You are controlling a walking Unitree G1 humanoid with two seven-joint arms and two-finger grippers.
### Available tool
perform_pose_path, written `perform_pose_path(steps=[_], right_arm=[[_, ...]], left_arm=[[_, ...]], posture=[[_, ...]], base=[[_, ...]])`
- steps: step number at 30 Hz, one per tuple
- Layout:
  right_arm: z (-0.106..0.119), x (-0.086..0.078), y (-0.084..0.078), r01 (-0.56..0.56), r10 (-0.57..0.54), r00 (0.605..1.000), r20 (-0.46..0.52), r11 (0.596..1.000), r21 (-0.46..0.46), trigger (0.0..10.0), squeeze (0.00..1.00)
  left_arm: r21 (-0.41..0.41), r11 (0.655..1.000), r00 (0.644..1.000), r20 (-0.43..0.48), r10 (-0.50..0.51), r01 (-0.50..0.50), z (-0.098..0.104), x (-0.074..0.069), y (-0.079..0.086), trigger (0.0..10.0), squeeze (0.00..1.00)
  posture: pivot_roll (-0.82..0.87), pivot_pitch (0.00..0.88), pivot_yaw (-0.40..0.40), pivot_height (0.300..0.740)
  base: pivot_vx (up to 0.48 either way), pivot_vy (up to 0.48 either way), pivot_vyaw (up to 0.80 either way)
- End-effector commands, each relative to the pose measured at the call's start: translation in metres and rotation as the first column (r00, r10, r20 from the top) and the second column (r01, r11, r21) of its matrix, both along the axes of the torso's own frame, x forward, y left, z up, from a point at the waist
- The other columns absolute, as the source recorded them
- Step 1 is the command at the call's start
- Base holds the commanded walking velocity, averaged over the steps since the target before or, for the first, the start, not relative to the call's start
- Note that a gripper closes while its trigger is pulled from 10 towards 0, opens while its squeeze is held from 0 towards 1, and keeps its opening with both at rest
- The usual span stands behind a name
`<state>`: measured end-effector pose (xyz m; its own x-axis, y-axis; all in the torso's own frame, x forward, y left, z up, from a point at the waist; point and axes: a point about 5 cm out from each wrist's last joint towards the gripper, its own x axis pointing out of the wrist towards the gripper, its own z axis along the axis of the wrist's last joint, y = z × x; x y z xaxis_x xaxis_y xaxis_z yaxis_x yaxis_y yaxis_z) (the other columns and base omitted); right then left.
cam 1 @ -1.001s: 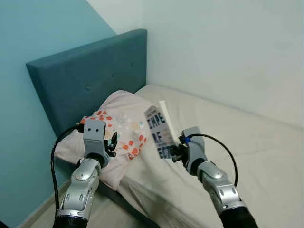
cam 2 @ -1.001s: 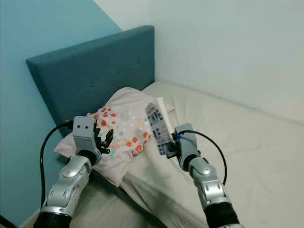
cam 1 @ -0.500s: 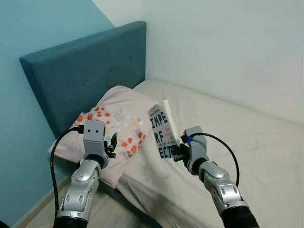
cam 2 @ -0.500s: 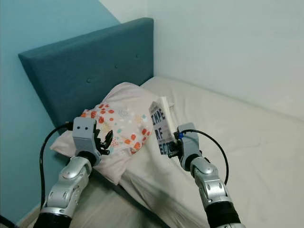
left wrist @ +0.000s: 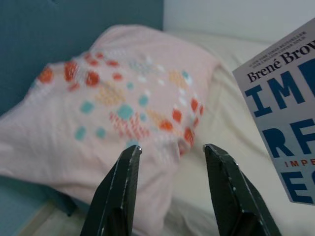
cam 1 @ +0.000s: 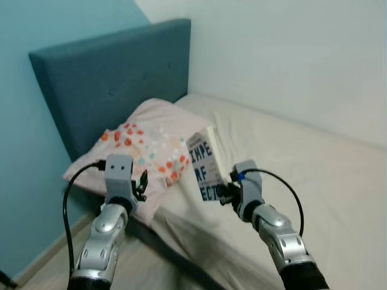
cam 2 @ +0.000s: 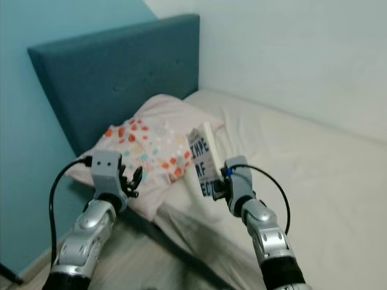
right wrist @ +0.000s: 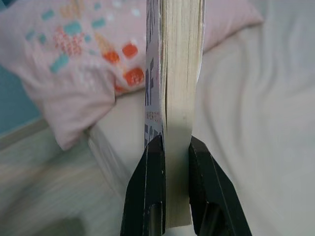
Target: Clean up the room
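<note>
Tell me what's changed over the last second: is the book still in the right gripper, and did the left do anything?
Little changed. The right gripper stays shut on the book, held upright above the bed. The left gripper stays open and empty, pointing at the pillow. The whole picture shifted slightly, so the camera moved; the pillow and bed have not visibly moved.

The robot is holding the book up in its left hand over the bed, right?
Not quite: it is the right hand that holds the book up over the bed. The right wrist view shows its fingers clamped on the pages. The left hand is open.
</note>
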<state>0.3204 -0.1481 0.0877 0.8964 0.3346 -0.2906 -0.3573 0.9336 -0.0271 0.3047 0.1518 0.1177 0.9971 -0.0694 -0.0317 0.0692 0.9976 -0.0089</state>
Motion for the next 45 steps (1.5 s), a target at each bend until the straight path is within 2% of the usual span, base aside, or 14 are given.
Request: perform_pose_path(steps=[1,10,15,17,20,23,26,27,28,33,38,39,45], right_arm=[[0.007,0.002,0.0,0.005,-0.006,1.0,0.028,1.0,0.024,10.0,0.0],[0.006,0.0,-0.003,0.023,-0.024,0.999,0.027,0.999,0.029,10.0,0.0],[0.011,0.005,-0.004,0.014,-0.016,0.999,0.029,0.999,0.05,10.0,0.0],[0.015,0.012,-0.002,-0.025,0.024,1.0,0.017,0.998,0.049,10.0,0.0],[0.015,0.021,-0.001,-0.155,0.154,0.987,-0.05,0.988,-0.01,10.0,0.0],[0.019,0.025,-0.001,-0.324,0.324,0.941,-0.092,0.946,0.015,10.0,0.0],[0.019,0.025,-0.001,-0.324,0.324,0.941,-0.092,0.946,0.015,10.0,0.0],[0.022,0.027,-0.003,-0.356,0.357,0.929,-0.097,0.934,0.022,10.0,0.0],[0.029,0.034,-0.007,-0.372,0.377,0.921,-0.103,0.926,0.064,10.0,0.0],[0.045,0.047,-0.016,-0.386,0.401,0.91,-0.104,0.912,0.14,10.0,0.0],[0.056,0.057,-0.025,-0.403,0.403,0.908,-0.118,0.915,0.026,10.0,0.0],[0.056,0.057,-0.025,-0.403,0.403,0.908,-0.118,0.915,0.026,10.0,0.0],[0.062,0.058,-0.027,-0.503,0.484,0.859,-0.17,0.859,-0.096,10.0,0.0]], left_arm=[[0.006,1.0,1.0,-0.015,-0.012,0.013,-0.003,-0.001,-0.003,10.0,0.0],[0.01,1.0,0.999,-0.016,-0.029,0.029,-0.002,-0.001,-0.004,10.0,0.0],[0.014,0.999,0.999,-0.019,-0.034,0.034,-0.001,-0.001,-0.003,10.0,0.0],[0.015,0.999,0.999,-0.018,-0.034,0.034,-0.001,-0.001,-0.002,10.0,0.0],[0.021,1.0,1.0,-0.013,-0.02,0.02,0.001,-0.001,0.004,10.0,0.0],[0.023,1.0,1.0,-0.003,0.005,-0.005,0.003,-0.005,0.014,10.0,0.0],[0.023,1.0,1.0,-0.003,0.005,-0.005,0.003,-0.005,0.014,10.0,0.0],[0.022,1.0,1.0,0.0,0.013,-0.013,0.004,-0.007,0.018,10.0,0.0],[0.021,0.999,1.0,0.009,0.025,-0.025,0.006,-0.013,0.023,10.0,0.0],[0.026,0.999,0.999,0.026,0.044,-0.045,0.011,-0.026,0.035,10.0,0.0],[0.053,0.997,0.998,0.04,0.048,-0.05,0.019,-0.04,0.048,10.0,0.0],[0.053,0.997,0.998,0.04,0.048,-0.05,0.019,-0.04,0.048,10.0,0.0],[0.082,0.996,0.998,0.057,0.023,-0.028,0.031,-0.05,0.054,10.0,0.0]], posture=[[0.04,0.027,-0.046,0.601],[0.04,0.034,-0.04,0.601],[0.04,0.04,-0.039,0.601],[0.04,0.048,-0.041,0.601],[0.04,0.072,-0.054,0.601],[0.06,0.113,-0.085,0.601],[0.06,0.113,-0.085,0.601],[0.06,0.113,-0.085,0.601],[0.09,0.156,-0.116,0.601],[0.12,0.191,-0.135,0.601],[0.16,0.222,-0.141,0.601],[0.16,0.222,-0.141,0.601],[0.2,0.258,-0.151,0.601]], base=[[0.0,0.0,0.0],[0.0,0.0,0.0],[0.0,0.0,0.0],[0.0,0.0,0.0],[0.0,0.0,0.0],[0.0,0.0,0.0],[0.0,0.0,0.0],[0.0,0.0,0.0],[0.0,0.0,0.0],[0.0,0.0,0.0],[0.0,0.0,0.0],[0.0,0.0,0.0],[0.0,0.0,0.0]])
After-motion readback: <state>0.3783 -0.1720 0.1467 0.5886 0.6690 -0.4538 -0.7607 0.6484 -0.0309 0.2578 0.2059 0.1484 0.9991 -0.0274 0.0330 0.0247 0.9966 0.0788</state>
